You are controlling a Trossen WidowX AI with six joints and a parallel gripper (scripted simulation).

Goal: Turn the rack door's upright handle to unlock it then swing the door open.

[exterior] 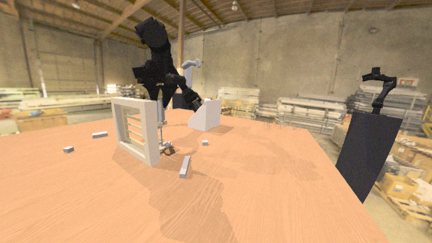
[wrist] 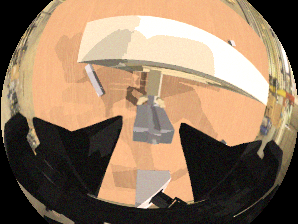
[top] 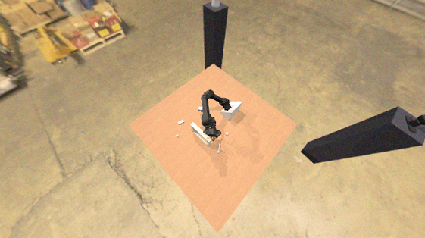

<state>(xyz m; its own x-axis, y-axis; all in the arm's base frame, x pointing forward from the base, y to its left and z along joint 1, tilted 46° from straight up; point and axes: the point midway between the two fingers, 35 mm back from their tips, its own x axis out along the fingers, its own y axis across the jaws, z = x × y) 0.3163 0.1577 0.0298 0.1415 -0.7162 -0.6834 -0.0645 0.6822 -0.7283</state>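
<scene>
The rack's frame is standing upright on the orange-brown wooden table, showing a pale cream, squared outline with thick sides and an open middle. Through that opening, several thin cream slats are running crosswise, 1 above another. The handle is rising just beside the frame, on the side facing away from the exterior camera; it is looking blue-grey and upright, with a broad upper part, small tan pieces below it and a thin rod reaching down towards the table. In the wrist view its grey top is showing a flat end face and a darker groove. How far it is turned, I cannot tell.

The gripper is pointing down over the handle, its 2 black fingers standing partly open, well short of fully spread, and gripping nothing. In the wrist view the handle's top is appearing between them, with gaps showing on both sides.

A long grey bar is lying near the frame, and a small grey block is resting apart from it.
</scene>
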